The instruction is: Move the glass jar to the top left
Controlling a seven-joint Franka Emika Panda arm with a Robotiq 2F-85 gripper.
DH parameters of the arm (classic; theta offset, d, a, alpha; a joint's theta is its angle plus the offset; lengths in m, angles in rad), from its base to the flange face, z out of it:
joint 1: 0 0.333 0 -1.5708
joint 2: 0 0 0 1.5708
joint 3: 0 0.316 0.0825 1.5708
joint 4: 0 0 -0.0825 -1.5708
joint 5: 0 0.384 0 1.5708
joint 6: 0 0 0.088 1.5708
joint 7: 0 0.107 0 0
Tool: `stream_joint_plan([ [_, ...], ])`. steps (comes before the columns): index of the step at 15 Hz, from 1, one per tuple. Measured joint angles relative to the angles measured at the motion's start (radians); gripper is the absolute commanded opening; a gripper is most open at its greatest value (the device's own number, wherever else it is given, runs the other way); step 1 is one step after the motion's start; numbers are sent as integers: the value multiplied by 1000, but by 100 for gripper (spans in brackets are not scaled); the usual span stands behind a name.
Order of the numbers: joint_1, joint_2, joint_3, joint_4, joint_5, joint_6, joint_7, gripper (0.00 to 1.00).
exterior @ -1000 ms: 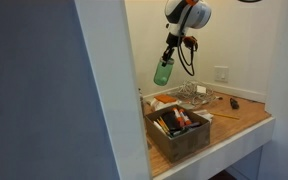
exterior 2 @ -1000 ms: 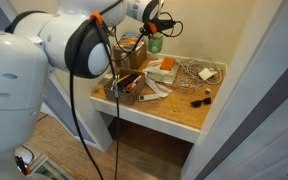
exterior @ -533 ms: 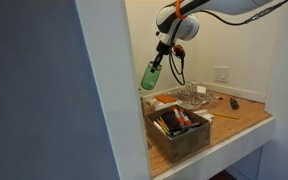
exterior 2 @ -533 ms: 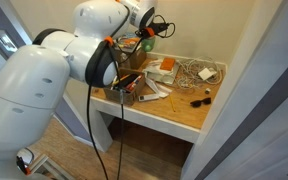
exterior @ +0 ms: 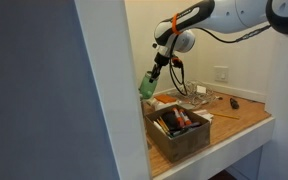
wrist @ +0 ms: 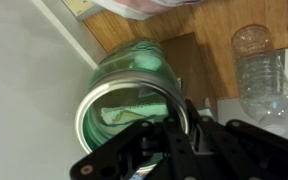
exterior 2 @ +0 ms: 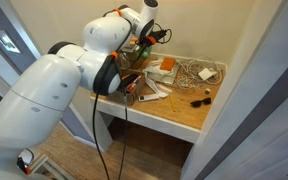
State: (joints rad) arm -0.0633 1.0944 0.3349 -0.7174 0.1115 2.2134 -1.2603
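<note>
The glass jar (exterior: 147, 84) is held tilted above the back corner of the bench (exterior: 242, 118), close to the white wall (wrist: 24, 70), with the tool (wrist: 167, 128) closed on its rim. Smooth glass pinched at the rim alone could slip, so the jar could be dropped or knocked against the wall. The clear plastic bottle (wrist: 258, 68) lying nearby could be struck on lowering. The jar appears empty, though this is not clearly seen. The brown box (exterior: 180, 135) is filled with assorted small items.

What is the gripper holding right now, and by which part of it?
The gripper holds the glass jar by its rim, at the open top.
</note>
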Motion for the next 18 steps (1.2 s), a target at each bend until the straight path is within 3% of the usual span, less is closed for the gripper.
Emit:
stream_joint_plan([
  [1, 0, 11, 0, 8, -2, -4, -20, 11],
  [6, 0, 27, -4, 5, -2, -5, -23, 11],
  [7, 0, 27, -4, 5, -2, -5, -23, 3],
  [18, 2, 87, -17, -9, -6, 3, -51, 3],
])
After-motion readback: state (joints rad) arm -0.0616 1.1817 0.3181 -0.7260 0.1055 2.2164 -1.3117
